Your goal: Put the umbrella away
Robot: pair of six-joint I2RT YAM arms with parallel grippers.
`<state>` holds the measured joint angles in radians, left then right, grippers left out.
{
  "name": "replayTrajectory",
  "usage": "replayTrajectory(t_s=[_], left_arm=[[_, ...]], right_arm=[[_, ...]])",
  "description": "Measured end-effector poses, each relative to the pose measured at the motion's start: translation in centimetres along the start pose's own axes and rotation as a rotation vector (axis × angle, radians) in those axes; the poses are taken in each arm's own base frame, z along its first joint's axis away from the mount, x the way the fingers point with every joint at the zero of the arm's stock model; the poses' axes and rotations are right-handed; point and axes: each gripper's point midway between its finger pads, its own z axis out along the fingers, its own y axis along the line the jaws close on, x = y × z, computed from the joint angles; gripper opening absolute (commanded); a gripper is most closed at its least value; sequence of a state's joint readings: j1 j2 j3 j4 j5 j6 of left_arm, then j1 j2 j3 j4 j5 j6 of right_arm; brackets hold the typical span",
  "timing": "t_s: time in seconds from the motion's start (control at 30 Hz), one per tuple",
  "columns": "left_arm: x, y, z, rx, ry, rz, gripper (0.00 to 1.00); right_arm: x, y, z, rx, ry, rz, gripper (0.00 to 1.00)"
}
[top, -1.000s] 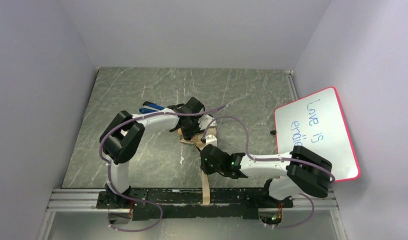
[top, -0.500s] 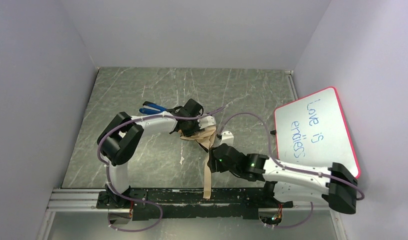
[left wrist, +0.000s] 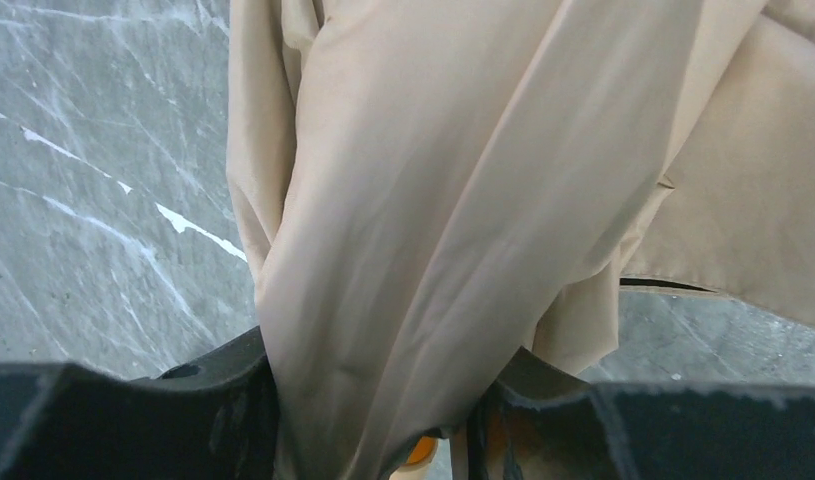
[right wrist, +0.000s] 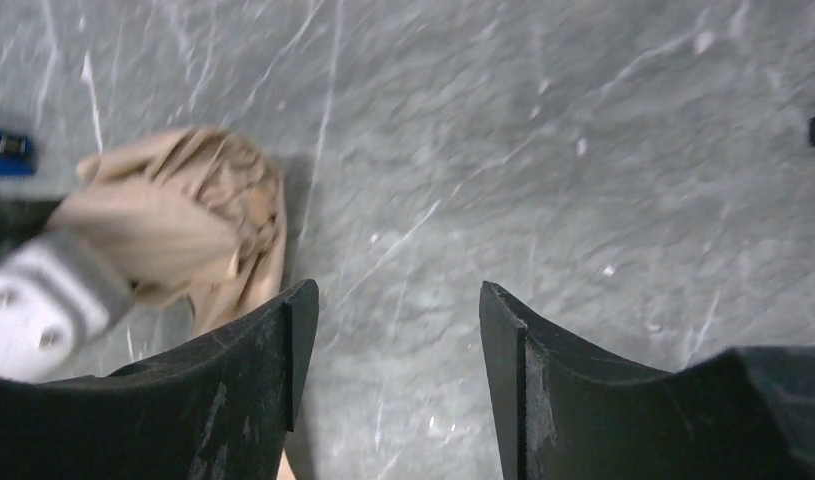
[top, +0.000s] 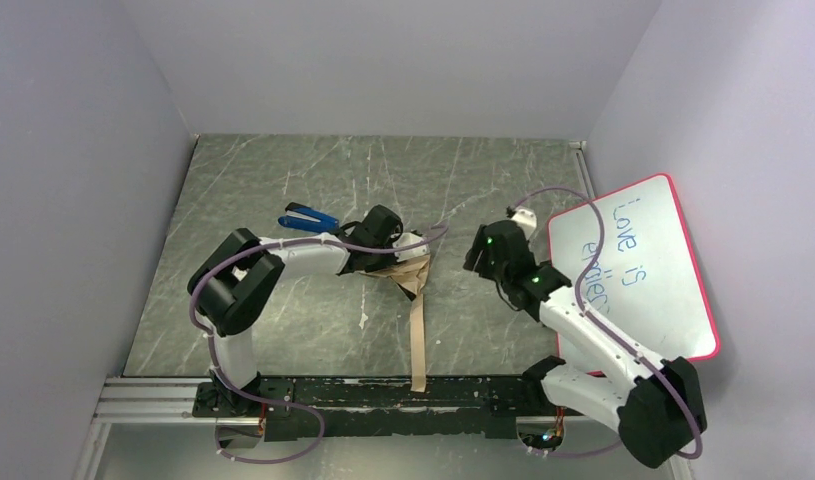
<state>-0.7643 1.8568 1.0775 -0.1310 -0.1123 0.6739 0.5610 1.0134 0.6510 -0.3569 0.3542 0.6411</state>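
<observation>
The umbrella (top: 407, 274) lies as a bunched cream-beige canopy in the middle of the table, its beige strap (top: 418, 345) trailing toward the near edge. My left gripper (top: 378, 262) is shut on the canopy fabric; in the left wrist view the beige folds (left wrist: 423, 220) fill the gap between the fingers, with a sliver of black lining at the right. My right gripper (top: 475, 252) is open and empty, raised to the right of the umbrella; its view shows the canopy (right wrist: 198, 225) at the left and bare table between the fingers (right wrist: 283, 350). Shaft and handle are hidden.
A blue object (top: 308, 216) lies just behind the left arm. A whiteboard with a pink rim (top: 638, 265) leans at the right side, close behind the right arm. Grey walls enclose the marble table (top: 283, 170).
My right gripper has let go of the strap near the front and swung up and right toward the whiteboard. The left gripper has barely moved.
</observation>
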Motion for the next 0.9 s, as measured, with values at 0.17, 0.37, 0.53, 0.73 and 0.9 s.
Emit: replayTrajectory(t_s=[0.17, 0.37, 0.53, 0.73, 0.9], left_arm=[[-0.3, 0.0, 0.0, -0.039, 0.005, 0.023, 0.05], [-0.5, -0.2, -0.1, -0.100, 0.033, 0.058, 0.05], [-0.5, -0.3, -0.2, -0.157, 0.046, 0.084, 0.05], [-0.7, -0.4, -0.3, -0.238, 0.055, 0.123, 0.05], [-1.1, -0.6, -0.3, -0.300, 0.065, 0.157, 0.05]], right_arm=[[-3.0, -1.8, 2.5, 0.029, -0.042, 0.088, 0.65], [-8.2, 1.6, 4.8, -0.086, -0.199, 0.037, 0.61], [-14.0, 4.5, 6.5, -0.167, -0.322, -0.096, 0.64], [-18.1, 7.6, 8.6, -0.359, -0.344, -0.415, 0.65], [-16.0, 10.7, 9.5, -0.604, -0.263, -0.701, 0.65]])
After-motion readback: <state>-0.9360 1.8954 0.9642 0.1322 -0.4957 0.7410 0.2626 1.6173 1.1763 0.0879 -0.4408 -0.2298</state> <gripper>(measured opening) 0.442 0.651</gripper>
